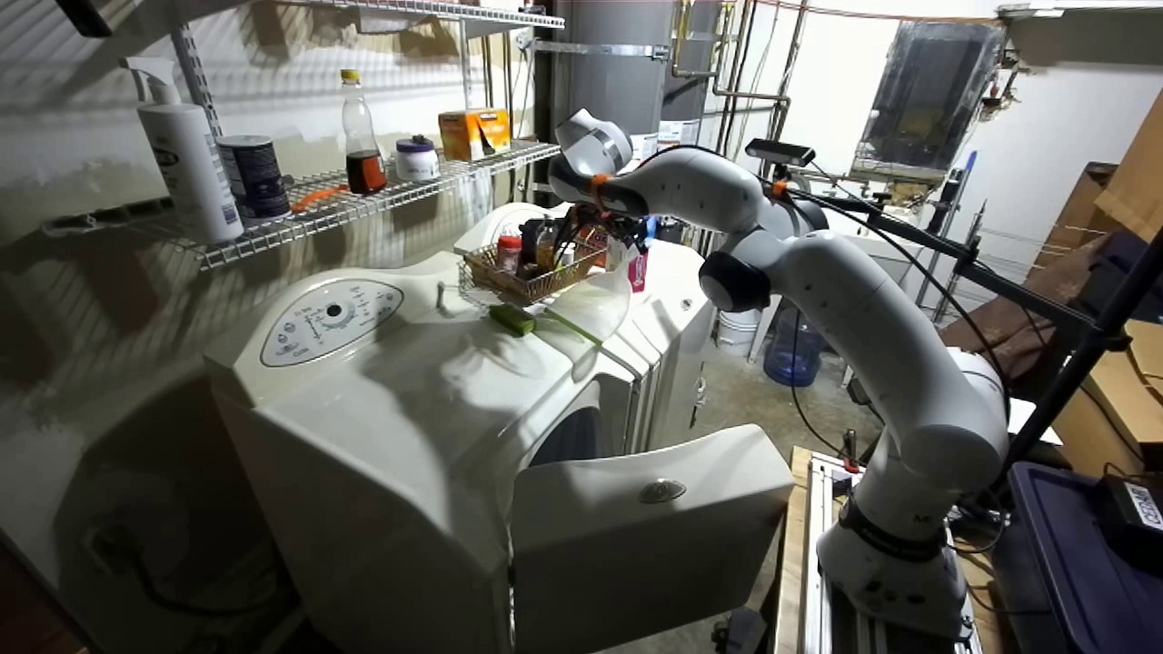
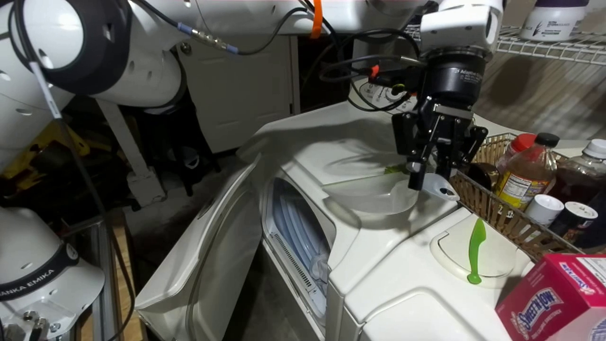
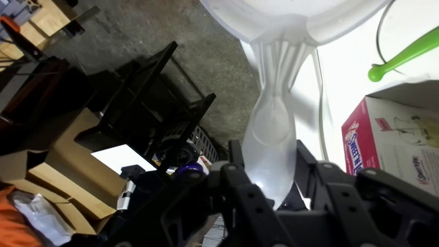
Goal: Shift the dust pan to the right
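The dust pan is a translucent whitish scoop (image 2: 371, 196) over the inner front edge of the white machine with the open door; it also shows in an exterior view (image 1: 595, 304). In the wrist view its handle (image 3: 274, 127) lies lengthwise between the fingers, with its scoop at the top of the picture. My gripper (image 2: 430, 176) points down and is closed around the handle, a finger against each side, as the wrist view (image 3: 269, 149) shows. I cannot tell whether the scoop touches the machine top.
A wicker basket of bottles (image 2: 502, 203) stands right behind the gripper. A pink sweetener box (image 2: 544, 298) and a green utensil (image 2: 476, 251) are on the neighbouring machine. A green item (image 1: 513, 318) lies near the basket. The machine door (image 1: 650, 536) hangs open. A wire shelf (image 1: 318, 213) runs above.
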{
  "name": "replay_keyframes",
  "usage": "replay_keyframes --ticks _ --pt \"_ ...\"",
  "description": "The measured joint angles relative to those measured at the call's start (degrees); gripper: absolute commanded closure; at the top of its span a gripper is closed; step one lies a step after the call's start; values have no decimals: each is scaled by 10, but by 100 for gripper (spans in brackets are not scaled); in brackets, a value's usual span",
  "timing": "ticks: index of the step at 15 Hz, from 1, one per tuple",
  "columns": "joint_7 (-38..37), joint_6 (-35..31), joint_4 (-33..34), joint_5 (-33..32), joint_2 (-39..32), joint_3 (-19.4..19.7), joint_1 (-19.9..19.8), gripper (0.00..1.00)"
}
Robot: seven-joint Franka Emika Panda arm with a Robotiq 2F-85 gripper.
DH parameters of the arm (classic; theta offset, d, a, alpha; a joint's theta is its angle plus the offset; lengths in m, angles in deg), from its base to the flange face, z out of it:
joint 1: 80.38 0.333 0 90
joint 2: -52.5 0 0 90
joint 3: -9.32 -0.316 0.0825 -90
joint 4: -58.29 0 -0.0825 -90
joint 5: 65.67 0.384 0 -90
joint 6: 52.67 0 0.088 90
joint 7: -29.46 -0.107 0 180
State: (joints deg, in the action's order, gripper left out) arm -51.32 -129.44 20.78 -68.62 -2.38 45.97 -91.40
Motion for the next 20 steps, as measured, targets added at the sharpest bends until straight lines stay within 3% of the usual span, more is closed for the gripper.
replay_keyframes --ticks 3,6,20 --pt "-75 -16 17 -4 -9 6 2 87" --pt "-105 -45 29 -18 -19 23 2 87" --pt "-34 -121 33 -46 -64 39 -1 87"
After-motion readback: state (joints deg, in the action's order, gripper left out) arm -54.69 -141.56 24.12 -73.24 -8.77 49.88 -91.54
